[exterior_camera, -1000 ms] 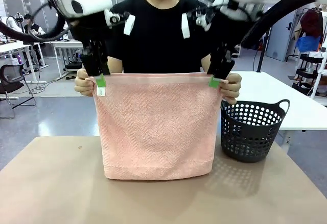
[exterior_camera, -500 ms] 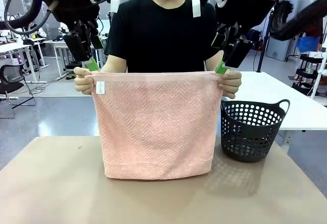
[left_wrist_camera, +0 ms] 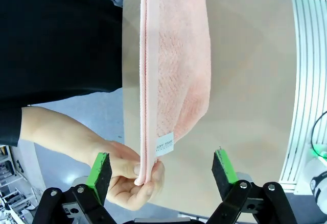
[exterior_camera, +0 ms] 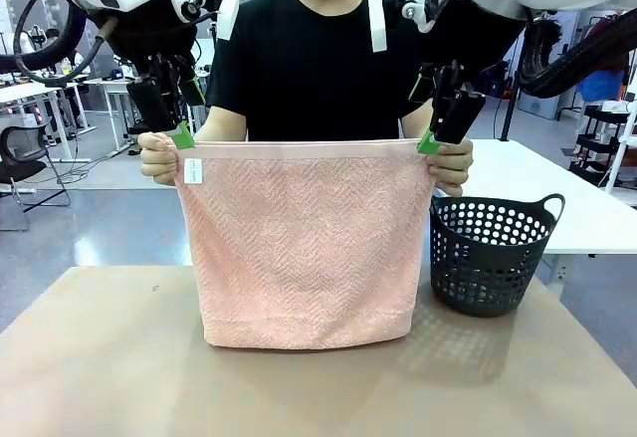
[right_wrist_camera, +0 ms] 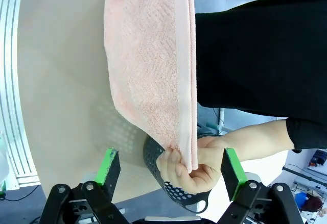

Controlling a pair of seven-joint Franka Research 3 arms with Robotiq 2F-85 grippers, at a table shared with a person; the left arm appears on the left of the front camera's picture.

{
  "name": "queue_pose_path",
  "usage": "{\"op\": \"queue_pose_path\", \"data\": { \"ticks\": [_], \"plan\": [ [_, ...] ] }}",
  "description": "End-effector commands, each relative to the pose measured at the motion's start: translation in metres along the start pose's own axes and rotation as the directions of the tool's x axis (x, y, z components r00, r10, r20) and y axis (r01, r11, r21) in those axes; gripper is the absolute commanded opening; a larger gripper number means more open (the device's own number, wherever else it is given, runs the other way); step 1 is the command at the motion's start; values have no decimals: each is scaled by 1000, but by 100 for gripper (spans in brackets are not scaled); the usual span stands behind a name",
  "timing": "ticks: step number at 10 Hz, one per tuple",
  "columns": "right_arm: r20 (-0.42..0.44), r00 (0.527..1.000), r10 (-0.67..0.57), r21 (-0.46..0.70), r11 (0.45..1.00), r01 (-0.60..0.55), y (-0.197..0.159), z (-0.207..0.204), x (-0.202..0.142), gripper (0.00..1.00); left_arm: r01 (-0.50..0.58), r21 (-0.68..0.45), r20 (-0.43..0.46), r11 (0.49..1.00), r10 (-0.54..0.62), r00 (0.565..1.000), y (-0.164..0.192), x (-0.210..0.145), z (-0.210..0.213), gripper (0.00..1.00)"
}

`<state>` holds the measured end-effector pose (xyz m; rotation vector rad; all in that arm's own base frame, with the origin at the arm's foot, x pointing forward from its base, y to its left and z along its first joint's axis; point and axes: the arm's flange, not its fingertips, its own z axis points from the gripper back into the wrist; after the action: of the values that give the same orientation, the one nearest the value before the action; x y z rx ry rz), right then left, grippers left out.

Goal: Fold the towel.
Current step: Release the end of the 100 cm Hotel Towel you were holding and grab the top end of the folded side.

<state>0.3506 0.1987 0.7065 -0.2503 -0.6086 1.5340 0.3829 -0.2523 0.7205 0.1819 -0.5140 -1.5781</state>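
The salmon-pink herringbone terry towel (exterior_camera: 304, 248), seemingly doubled once, is held up by the person's hands (exterior_camera: 159, 156) between the spread-apart fingers of left claw (left_wrist_camera: 160, 169) and right claw (right_wrist_camera: 170, 167); further folding is judged outstanding.

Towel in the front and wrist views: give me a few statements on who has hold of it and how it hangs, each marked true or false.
1. The person holds up the towel by its upper corners, one hand on one corner and the other hand on the other. True.
2. The left gripper is clamped on the towel. False: its jaws stand open on either side of the corner and hand.
3. The right gripper is open. True.
4. The towel lies flat on the table. False: it hangs upright, lower edge down at the table.
5. A basket stands beside the towel. True.
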Motion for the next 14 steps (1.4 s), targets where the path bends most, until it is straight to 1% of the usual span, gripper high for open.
{"op": "queue_pose_path", "data": {
  "ticks": [1, 4, 5, 7, 8, 9, 10, 11, 12, 13, 14],
  "plan": [
    [-17, 1000, 16, 35, 999, -15, -14, -6, 4, 100, 32, -12, 12, 999, -31, 999, 8, 2, -4, 100],
    [-52, 998, 17, 88, 996, -12, -34, -31, 11, 100, 21, -84, 20, 996, -20, 1000, 27, 8, -24, 100],
    [-62, 998, 8, 119, 993, 0, -43, -42, 13, 100, 9, -108, 9, 994, -8, 1000, 34, 8, -36, 100],
    [-59, 998, -2, 164, 986, 12, -53, -65, 11, 100, -32, -165, 1, 986, 33, 999, 45, 2, -59, 100],
    [-70, 997, -25, 182, 982, 38, -59, -78, 8, 100, -47, -193, -15, 980, 45, 999, 50, -1, -74, 100],
    [-47, 998, -40, 214, 976, 50, -61, -90, 3, 100, -62, -221, -5, 973, 62, 998, 51, -5, -85, 100],
    [-43, 998, -45, 246, 968, 54, -62, -99, -1, 100, -73, -255, 1, 964, 76, 997, 51, -10, -94, 100],
    [-52, 997, -53, 245, 968, 64, -63, -102, -2, 100, -82, -288, -4, 954, 84, 996, 51, -12, -100, 100],
    [-36, 997, -69, 255, 964, 76, -63, -104, -3, 73, -83, -297, -6, 951, 85, 996, 50, -12, -104, 66],
    [-58, 997, -54, 261, 963, 68, -62, -107, -3, 40, -80, -299, -6, 951, 82, 997, 49, -11, -104, 40],
    [-68, 996, -52, 258, 964, 68, -62, -108, -3, 13, -83, -297, -6, 951, 85, 996, 50, -12, -104, 6]
  ]
}}
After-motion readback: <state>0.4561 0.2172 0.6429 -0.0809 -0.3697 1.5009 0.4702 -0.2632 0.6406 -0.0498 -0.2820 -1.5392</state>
